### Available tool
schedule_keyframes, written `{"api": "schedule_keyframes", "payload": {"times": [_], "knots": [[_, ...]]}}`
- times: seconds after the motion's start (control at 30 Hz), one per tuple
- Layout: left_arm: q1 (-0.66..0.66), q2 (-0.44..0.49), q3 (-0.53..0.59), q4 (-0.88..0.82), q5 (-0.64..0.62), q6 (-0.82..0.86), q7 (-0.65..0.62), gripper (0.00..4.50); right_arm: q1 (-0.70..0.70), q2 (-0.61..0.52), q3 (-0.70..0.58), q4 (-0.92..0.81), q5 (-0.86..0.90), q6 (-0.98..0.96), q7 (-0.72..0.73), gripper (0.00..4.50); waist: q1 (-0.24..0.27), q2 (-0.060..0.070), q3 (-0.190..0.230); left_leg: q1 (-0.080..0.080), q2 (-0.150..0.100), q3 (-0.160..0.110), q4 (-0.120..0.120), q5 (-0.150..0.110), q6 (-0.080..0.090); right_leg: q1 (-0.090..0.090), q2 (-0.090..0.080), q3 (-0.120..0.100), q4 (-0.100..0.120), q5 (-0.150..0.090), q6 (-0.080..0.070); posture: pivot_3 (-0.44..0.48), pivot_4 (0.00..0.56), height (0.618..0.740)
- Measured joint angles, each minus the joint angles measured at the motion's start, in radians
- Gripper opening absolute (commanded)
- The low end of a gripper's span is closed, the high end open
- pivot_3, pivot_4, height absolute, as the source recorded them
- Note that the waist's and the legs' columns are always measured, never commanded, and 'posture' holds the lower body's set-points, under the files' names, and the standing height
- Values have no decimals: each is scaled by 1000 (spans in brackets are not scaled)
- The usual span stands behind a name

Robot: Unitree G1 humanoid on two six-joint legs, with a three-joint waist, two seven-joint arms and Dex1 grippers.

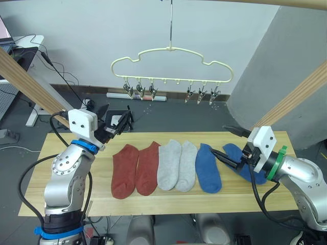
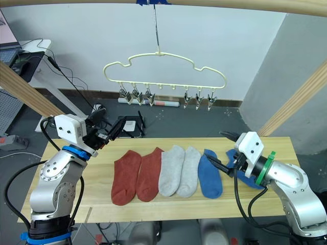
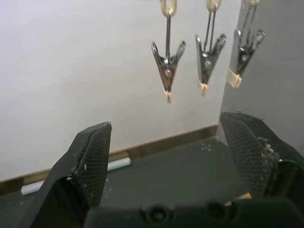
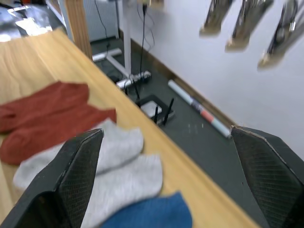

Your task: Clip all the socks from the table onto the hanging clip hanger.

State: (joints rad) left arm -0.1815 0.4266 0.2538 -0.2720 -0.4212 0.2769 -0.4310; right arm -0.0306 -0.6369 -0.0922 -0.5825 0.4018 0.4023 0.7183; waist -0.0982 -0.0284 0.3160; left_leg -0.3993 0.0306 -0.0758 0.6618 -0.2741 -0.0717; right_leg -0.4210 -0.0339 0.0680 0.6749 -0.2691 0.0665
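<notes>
On the counter (image 1: 66,153) the six socks lay flat in a row, two rust-red socks (image 1: 135,169), two grey socks (image 1: 177,165) and two blue socks (image 1: 208,168), none clipped. Above and behind them the clip hanger (image 1: 171,64) hung with all its clips (image 1: 139,91) bare. My right tool (image 1: 228,158) hovered spread open over the outer blue sock (image 1: 236,153), gripping nothing; my left tool (image 1: 116,124) was raised, open and empty, facing the clips. I judged the risk was pinching two overlapping socks at once, or nudging the freely hanging hanger so it swung away from the fabric
</notes>
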Motion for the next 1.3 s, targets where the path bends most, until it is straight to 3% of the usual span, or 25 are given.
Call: {"api": "schedule_keyframes", "payload": {"times": [0.17, 0.27, 1.3], "knots": [[-71, -23, -16, 0, 10, -1, 34, 4029, -61, 16, 15, -8, 41, 24, -2, 4479, -1, -2, 7, 0, 0, 0, 0, 0, 0, 0, 0, 0, 0, 0, 0, -211, 347, 733], [-87, -39, -17, 0, 11, -6, 49, 3192, -64, 16, 16, -9, 51, 24, -2, 4500, -2, -2, 9, 0, 0, 0, 0, 0, 0, 0, 0, 0, 0, 0, 0, -215, 347, 733], [-229, -119, -52, 208, 112, -175, 76, 3192, -178, 17, 58, -42, 94, 133, -27, 4500, -15, -3, 10, -1, 0, -1, 0, 0, 0, 0, 0, -1, 0, 0, 0, -231, 346, 733]]}}
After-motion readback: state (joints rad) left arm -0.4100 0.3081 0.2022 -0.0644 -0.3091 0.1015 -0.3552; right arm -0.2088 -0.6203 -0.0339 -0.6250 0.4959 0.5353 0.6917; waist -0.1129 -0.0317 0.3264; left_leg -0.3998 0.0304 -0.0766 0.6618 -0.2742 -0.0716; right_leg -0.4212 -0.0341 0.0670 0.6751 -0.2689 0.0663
